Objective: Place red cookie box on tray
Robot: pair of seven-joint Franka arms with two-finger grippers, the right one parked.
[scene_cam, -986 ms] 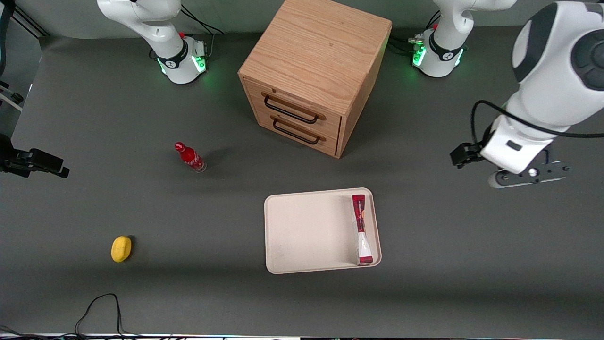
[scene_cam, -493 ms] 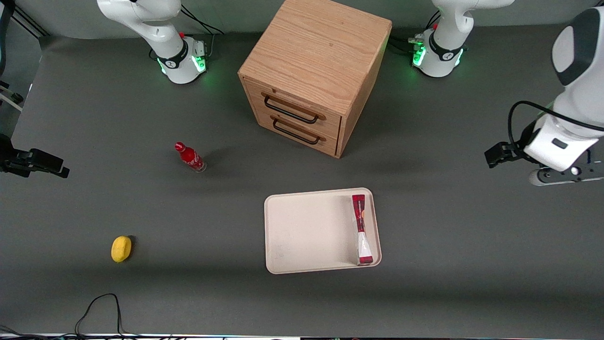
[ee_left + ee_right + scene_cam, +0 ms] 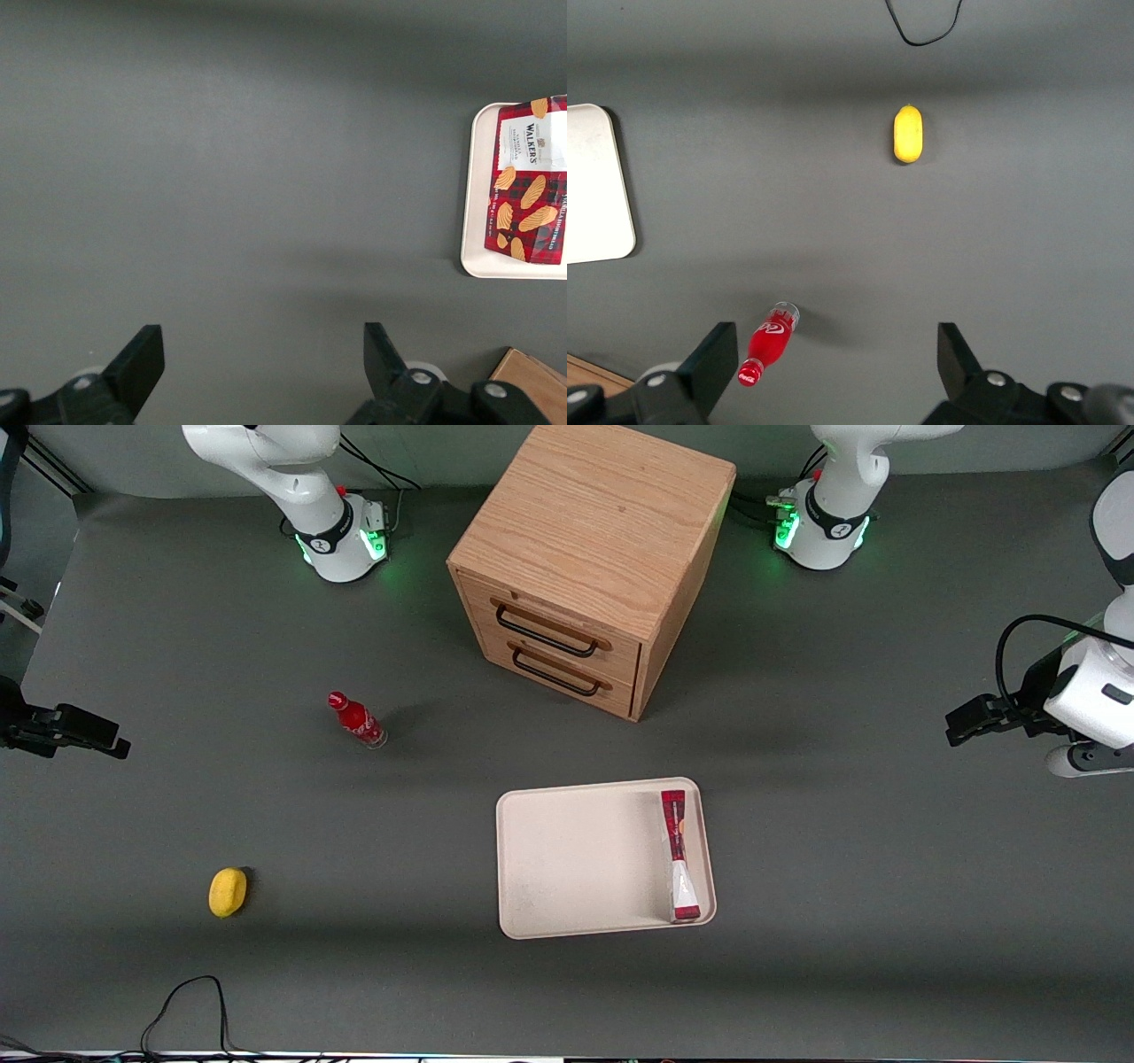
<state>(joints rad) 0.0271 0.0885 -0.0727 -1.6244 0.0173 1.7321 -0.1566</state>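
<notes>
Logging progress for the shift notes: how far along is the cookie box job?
Done: the red cookie box lies on the tray, along its edge nearest the working arm. In hand: nothing; the gripper is open and empty over bare table, apart from the tray. Left: nothing visible.

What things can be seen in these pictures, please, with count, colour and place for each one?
red cookie box: one, red with white panels, lying in the tray along the edge nearest the working arm's end.
tray: one, cream-white, on the table, nearer to the front camera than the cabinet.
drawer cabinet: one, light wood, two dark handles, mid-table.
bottle: one, red, standing toward the parked arm's end.
yellow object: one, yellow, nearer to the front camera than the bottle.
cable: one, black, at the table edge nearest the front camera.
gripper: one, black fingers, open, empty, above bare table at the working arm's end.
</notes>
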